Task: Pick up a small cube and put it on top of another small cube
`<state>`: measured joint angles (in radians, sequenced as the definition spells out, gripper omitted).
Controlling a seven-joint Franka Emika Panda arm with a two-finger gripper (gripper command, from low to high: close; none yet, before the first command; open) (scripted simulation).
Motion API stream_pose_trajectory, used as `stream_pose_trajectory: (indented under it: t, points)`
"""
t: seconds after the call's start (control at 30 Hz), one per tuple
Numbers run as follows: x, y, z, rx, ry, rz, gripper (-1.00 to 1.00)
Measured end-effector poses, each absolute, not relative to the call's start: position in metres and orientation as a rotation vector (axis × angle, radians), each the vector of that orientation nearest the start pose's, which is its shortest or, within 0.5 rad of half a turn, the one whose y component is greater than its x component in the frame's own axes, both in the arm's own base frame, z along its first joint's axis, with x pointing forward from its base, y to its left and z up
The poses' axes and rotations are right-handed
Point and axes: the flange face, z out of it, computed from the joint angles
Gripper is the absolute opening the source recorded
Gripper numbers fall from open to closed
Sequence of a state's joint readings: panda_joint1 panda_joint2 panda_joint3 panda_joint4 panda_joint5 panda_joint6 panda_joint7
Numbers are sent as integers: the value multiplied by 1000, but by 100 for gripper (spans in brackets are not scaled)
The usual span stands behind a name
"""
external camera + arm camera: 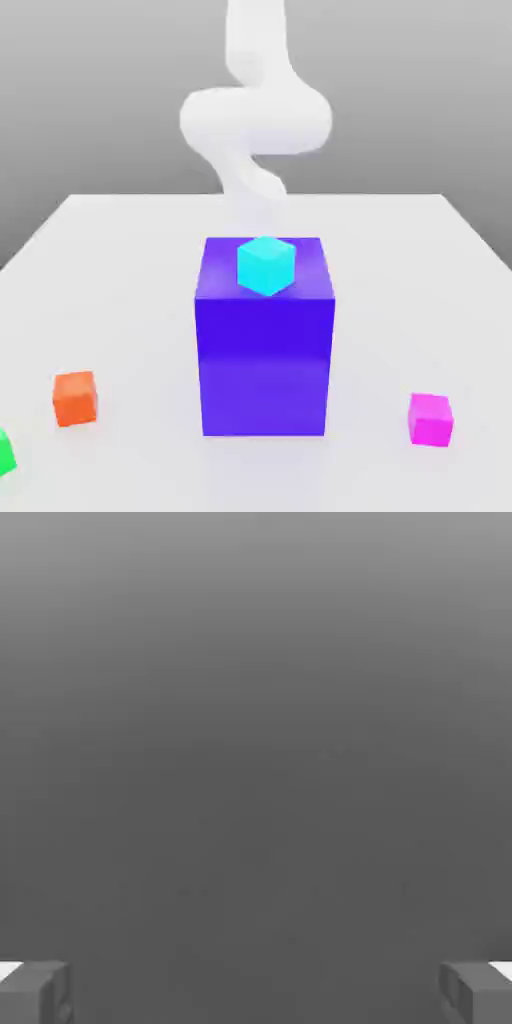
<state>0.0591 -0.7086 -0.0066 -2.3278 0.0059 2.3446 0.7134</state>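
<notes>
Resting on the white worktop (pixel 380 290) were three small cubes: one magenta (pixel 430 420) at the exterior view's four o'clock, one orange cube (pixel 75 399) at eight o'clock and one green cube (pixel 5 454), partly cut off, beyond it. One cyan cube (pixel 266 265) sat on one big blue block (pixel 265 350). The magenta cube stood flat, nearly square-on, with no evident long axis. The one hand (pixel 256 994) was released, fingers wide apart.

The exterior view looks from the near side, slightly downward, across the tabletop (pixel 120 300) toward the arm (pixel 255 120) on the far side. The hand view looks out past the fingers (pixel 35 997), very near; any shared area is unclear.
</notes>
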Motion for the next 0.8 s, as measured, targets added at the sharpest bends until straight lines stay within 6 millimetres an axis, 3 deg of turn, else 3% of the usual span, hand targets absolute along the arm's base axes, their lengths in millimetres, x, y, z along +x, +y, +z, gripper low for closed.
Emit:
stream_pose_trajectory:
  t: [0.17,0.37,0.53,0.67,0.8]
  points:
    - [432,69,574,-2770,541,-768,0]
    - [454,134,454,-2942,96,-546,0]
    - [443,182,352,-3015,-302,-350,0]
    - [411,222,273,-3015,-665,-185,0]
    - [379,233,201,-2990,-943,-30,0]
